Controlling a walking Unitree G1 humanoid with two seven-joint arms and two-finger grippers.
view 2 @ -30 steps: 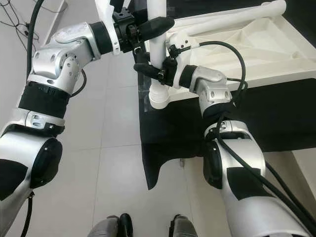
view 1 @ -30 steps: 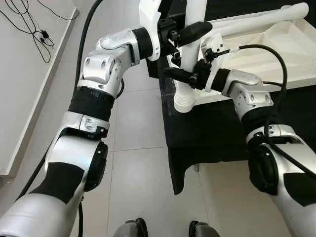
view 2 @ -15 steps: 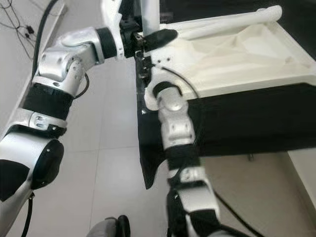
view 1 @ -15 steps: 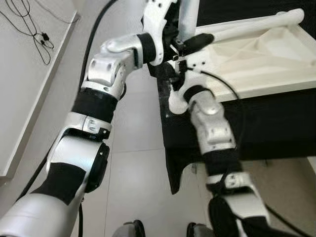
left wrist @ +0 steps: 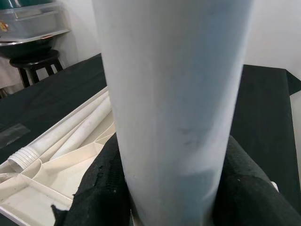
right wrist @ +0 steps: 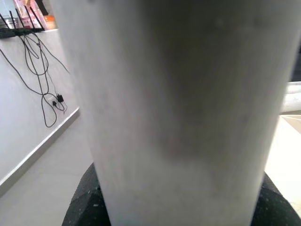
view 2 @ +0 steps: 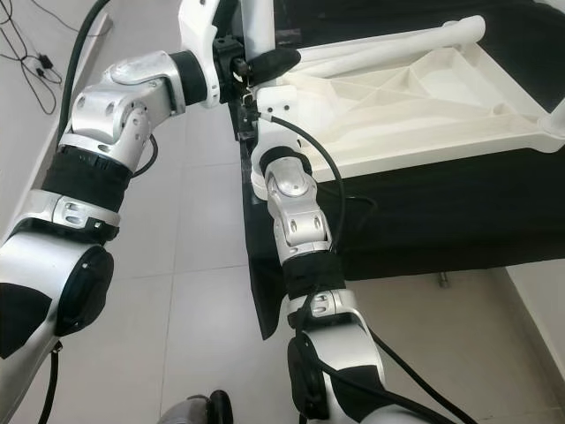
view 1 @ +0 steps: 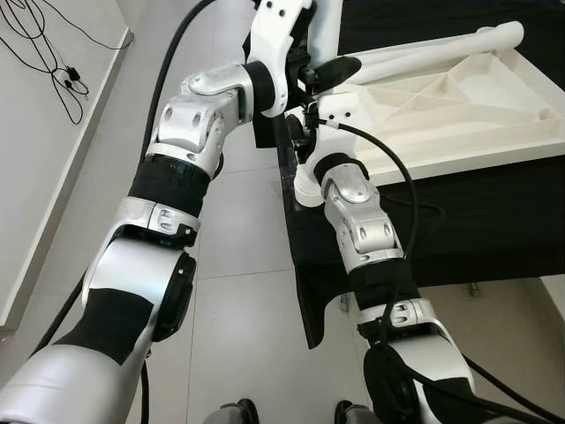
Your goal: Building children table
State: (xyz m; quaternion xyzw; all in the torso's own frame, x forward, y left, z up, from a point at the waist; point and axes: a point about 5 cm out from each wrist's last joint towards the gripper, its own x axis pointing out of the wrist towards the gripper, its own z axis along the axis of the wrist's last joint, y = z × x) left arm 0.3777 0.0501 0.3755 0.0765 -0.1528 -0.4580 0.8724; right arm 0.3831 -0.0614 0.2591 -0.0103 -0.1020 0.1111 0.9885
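A white upturned table top (view 1: 459, 106) lies on a black-covered surface. A white table leg (view 1: 325, 22) stands upright at its near left corner, its ribbed foot (view 1: 305, 184) at the corner. My left gripper (view 1: 325, 72) is shut on the leg higher up, and my right gripper (view 1: 305, 132) is shut on it lower down. In the left wrist view the table leg (left wrist: 174, 94) sits between black fingers (left wrist: 99, 188). The right wrist view has the table leg (right wrist: 178, 94) close up between black pads (right wrist: 84, 207). A second leg (view 1: 433, 49) lies along the top's far edge.
The black cloth (view 1: 459, 221) hangs over the near edge of the support. Grey tiled floor (view 1: 238, 230) runs to the left, with cables (view 1: 53, 62) by the white wall. A dark stool (left wrist: 35, 66) stands beyond the table.
My right arm has swung from the right side round to the front of the leg, its gripper turning about the leg. The left gripper keeps its hold. The camera has shifted a little.
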